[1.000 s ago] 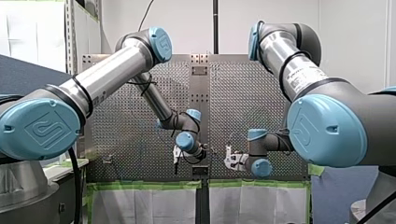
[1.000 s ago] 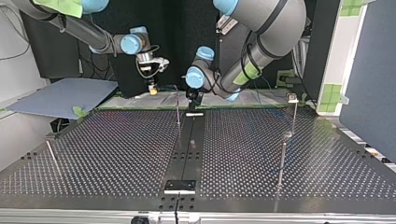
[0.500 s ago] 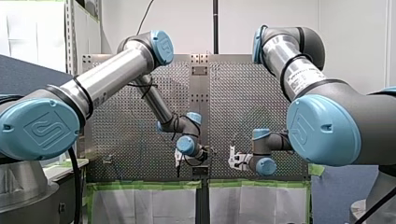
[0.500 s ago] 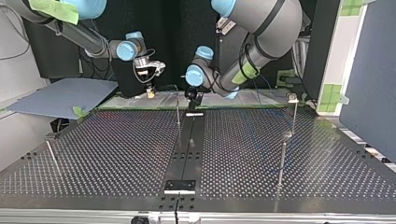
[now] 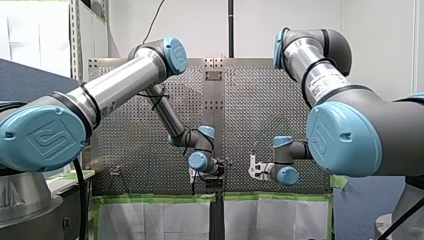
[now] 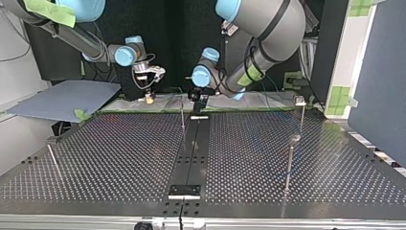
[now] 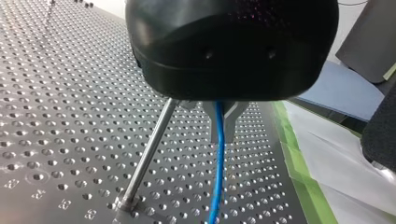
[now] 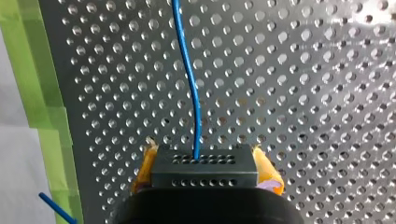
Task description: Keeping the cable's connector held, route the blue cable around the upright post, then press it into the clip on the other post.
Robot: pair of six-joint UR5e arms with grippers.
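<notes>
Table (image 6: pixel 119 153): perforated metal, edged at the arms' side with green tape (image 8: pixel 44 93).

Right gripper (image 8: pixel 204 163): yellow pads (image 8: pixel 267 170) clenched on either side of the connector (image 8: pixel 205 178), a black block with rows of small holes. In the top view the gripper (image 6: pixel 150 98) hung over the table's far edge, left of centre. In the front view it (image 5: pixel 254 168) was low and right of centre.

Left gripper (image 7: pixel 218 137): black body with metal fingers (image 7: pixel 229 119) closed about the cable (image 7: pixel 215 186), which came out between them and ran on down toward the table. In the top view the gripper (image 6: pixel 198 102) sat at the far edge near the centre strip, well apart from the right gripper. In the front view it (image 5: pixel 192 173) was low and just left of centre.

Cable: blue and thin. In the right wrist view it (image 8: pixel 189 79) left the connector's face and ran ahead over the table in a slight curve. A second short blue length (image 8: pixel 56 207) showed beside the gripper, over the tape.

Post (image 7: pixel 147 156): a thin metal rod standing just beside the cable and not touching it, with its foot set in the table. In the top view it (image 6: pixel 182 115) stood just beside the left gripper.

Clip post (image 6: pixel 301 117): at the top view's right, near the far edge and well apart from both grippers, with the clip (image 6: pixel 300 100) on top. No cable was visible at it.

Other posts: one at the top view's right foreground (image 6: pixel 288 163), one at its left (image 6: pixel 53 160).
</notes>
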